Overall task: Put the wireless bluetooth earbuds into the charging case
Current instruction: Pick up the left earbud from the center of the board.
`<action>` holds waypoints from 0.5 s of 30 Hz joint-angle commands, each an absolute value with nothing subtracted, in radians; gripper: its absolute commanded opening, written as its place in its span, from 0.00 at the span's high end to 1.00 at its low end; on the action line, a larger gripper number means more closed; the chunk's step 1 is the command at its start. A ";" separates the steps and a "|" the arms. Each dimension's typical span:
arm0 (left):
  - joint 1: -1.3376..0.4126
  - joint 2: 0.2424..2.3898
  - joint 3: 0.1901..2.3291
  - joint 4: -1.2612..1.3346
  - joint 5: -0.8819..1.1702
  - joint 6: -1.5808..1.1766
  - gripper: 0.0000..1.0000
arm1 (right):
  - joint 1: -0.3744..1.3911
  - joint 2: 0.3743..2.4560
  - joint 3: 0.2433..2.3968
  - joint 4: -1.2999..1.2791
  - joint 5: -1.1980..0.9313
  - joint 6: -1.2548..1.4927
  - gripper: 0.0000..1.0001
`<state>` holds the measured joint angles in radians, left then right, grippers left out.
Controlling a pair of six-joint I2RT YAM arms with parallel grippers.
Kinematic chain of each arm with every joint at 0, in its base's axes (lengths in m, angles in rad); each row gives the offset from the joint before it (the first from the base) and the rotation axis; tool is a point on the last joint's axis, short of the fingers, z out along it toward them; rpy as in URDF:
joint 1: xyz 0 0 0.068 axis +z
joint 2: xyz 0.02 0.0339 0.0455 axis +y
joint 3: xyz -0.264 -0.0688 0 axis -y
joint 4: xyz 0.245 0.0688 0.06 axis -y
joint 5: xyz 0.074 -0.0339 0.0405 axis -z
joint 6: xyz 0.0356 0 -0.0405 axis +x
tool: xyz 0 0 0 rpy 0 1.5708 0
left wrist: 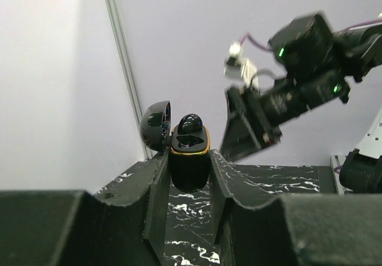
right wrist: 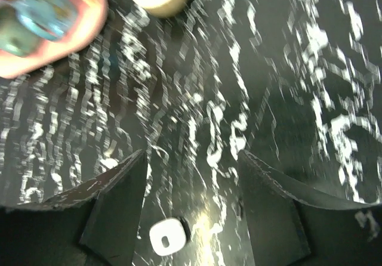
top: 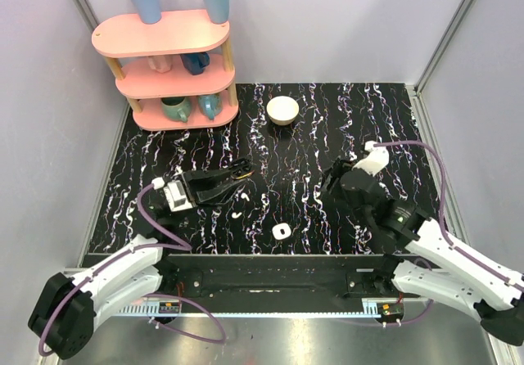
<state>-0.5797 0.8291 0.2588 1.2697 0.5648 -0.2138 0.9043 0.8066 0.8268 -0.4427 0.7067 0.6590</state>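
left gripper (left wrist: 190,158) clamps open black charging case (left wrist: 190,169) | right gripper (right wrist: 192,158) spread wide, empty | white earbuds (top: 236,214) lie on table (top: 327,136)

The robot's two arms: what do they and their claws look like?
Both the left arm and right arm have white shells with black joints. A purple cable loops along each, running to a small white block at the wrist. The left pincer and right pincer are black, each with two wedge-shaped fingers. A green light glows on the right arm.

Closed left gripper (left wrist: 190,158), open right gripper (right wrist: 192,158)
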 commanded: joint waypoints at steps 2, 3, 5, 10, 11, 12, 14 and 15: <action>-0.584 0.776 0.279 1.289 0.581 -0.184 1.00 | 0.850 0.919 0.758 -0.689 0.554 1.085 0.31; -0.584 0.772 0.279 1.286 0.581 -0.184 1.00 | 0.850 0.963 0.752 -0.689 0.531 1.121 0.30; -0.584 0.759 0.278 1.275 0.581 -0.183 1.00 | 0.848 1.009 0.735 -0.672 0.512 1.202 0.31; -0.586 0.735 0.273 1.250 0.578 -0.179 1.00 | 0.850 1.146 0.758 -0.670 0.503 1.290 0.31; -0.586 0.735 0.272 1.247 0.577 -0.179 1.00 | 0.850 1.158 0.761 -0.667 0.509 1.322 0.31; -0.586 0.732 0.268 1.246 0.575 -0.179 1.00 | 0.851 1.184 0.765 -0.664 0.509 1.328 0.31; -0.586 0.726 0.267 1.243 0.572 -0.179 1.00 | 0.850 1.219 0.781 -0.663 0.508 1.350 0.32; -0.586 0.727 0.267 1.243 0.569 -0.179 1.00 | 0.850 1.232 0.785 -0.664 0.506 1.361 0.32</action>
